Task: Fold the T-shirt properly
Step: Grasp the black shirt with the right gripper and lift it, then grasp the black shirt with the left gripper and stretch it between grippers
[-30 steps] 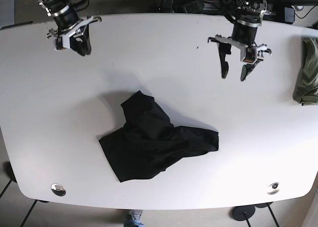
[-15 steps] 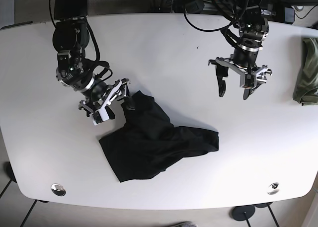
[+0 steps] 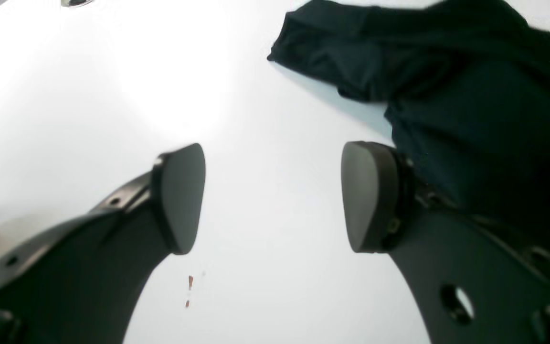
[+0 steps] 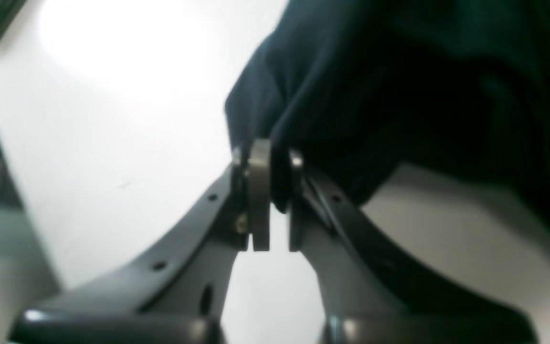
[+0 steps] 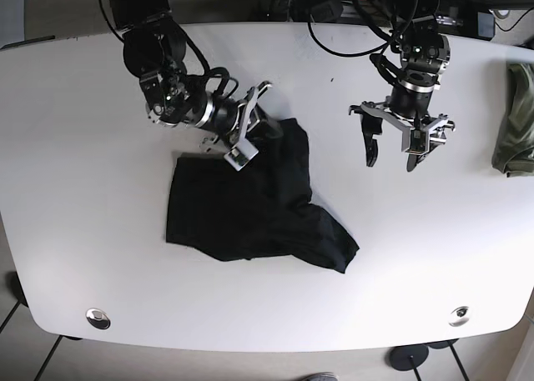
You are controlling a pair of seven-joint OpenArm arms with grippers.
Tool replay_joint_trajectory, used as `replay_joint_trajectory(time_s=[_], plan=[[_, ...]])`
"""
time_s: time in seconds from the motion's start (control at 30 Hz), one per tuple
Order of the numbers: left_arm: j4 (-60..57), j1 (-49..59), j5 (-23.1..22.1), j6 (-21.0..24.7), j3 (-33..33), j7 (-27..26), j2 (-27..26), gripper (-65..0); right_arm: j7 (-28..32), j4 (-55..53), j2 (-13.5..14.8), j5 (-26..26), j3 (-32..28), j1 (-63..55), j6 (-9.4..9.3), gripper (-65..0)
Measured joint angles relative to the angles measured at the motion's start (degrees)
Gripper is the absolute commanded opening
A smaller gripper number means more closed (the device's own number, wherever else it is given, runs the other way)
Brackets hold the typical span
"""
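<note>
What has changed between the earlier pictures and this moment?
The right gripper came down from the table's far corner, shut on the black T-shirt and pulled its top edge up and away, reshaping the cloth. The left gripper stayed open above the table; the green garment did not move.

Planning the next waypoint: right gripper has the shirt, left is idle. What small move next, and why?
Probably bring the open left gripper down to the black T-shirt. The right gripper is pinching one edge, and the shirt lies bunched on the white table, so spreading it needs a second grasp.
</note>
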Motion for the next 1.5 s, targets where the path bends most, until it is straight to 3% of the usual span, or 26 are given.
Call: replay_joint_trajectory(time_s=[0.1, 0.13, 0.27, 0.33, 0.4, 0.47, 0.57, 0.77, 0.97, 1.1, 1.2, 1.27, 1.37, 1.4, 1.5], plan=[[0.0, 0.2, 0.0, 0.0, -0.3, 0.2, 0.0, -22.9, -2.1, 5.3, -0.3, 0.1, -7.8, -2.6, 0.22, -61.4], [0.0, 0.2, 0.0, 0.0, -0.3, 0.2, 0.0, -22.9, -3.4, 6.7, -0.7, 0.2, -8.8, -3.3, 0.46, -58.2], [0.0, 0.2, 0.0, 0.0, -0.3, 0.2, 0.0, -22.9, -7.5, 13.7, -0.1, 0.3, -8.9, -3.9, 0.37, -34.2], [0.0, 0.2, 0.0, 0.0, -0.3, 0.2, 0.0, -22.9, -7.2, 17.6, 0.1, 0.4, -8.3, -3.5, 0.39, -25.2], [0.0, 0.2, 0.0, 0.0, -0.3, 0.2, 0.0, -22.9, -6.6, 18.4, 0.1, 2.1, -4.9, -3.5, 0.96, -22.4], [0.0, 0.2, 0.0, 0.0, -0.3, 0.2, -0.2, -22.9, -7.3, 17.9, 0.8, -0.2, 4.7, -3.3, -0.13, -21.1], [0.0, 0.3, -0.1, -0.3, -0.1, 0.2, 0.2, -22.9, -7.2, 15.1, 0.6, 0.9, 11.6, -0.3, 0.46, -21.9], [0.0, 2.3, 0.0, 0.2, 2.2, 0.5, -0.1, -22.9, -7.5, -3.7, -1.1, 0.4, 23.1, 7.9, 0.42, -21.9], [0.0, 4.4, -0.2, -0.2, 6.6, 0.0, -0.2, -22.9, -6.5, -22.4, -1.7, 0.6, 24.7, 15.9, 0.7, -21.9], [0.0, 4.8, -0.2, -0.2, 7.9, 0.0, 0.0, -22.9, -6.8, -25.4, -3.8, -0.2, 24.6, 15.1, 5.4, -22.0], [0.0, 4.8, -0.2, -0.2, 8.0, 0.0, -0.2, -22.9, -6.2, -25.4, -5.6, 0.2, 24.5, 13.9, 5.99, -23.0], [0.0, 4.8, -0.2, 0.0, 9.5, 0.0, -0.4, -22.9, -5.9, -25.4, -5.9, 0.5, 24.5, 13.2, 6.4, -35.5], [0.0, 4.8, -0.2, 0.0, 12.2, 0.0, -0.3, -22.9, -6.4, -25.4, -5.7, 0.1, 24.5, 13.2, 6.36, -59.5], [0.0, 4.7, -0.2, 0.0, 13.3, 0.0, -0.3, -22.9, -6.4, -25.4, -5.7, 0.2, 24.5, 13.2, 6.36, -63.7], [-1.4, 4.2, 0.0, 0.2, 18.0, 0.0, -0.5, -22.9, -6.4, -24.9, -5.5, 0.4, 24.5, 13.2, 6.38, -62.3]])
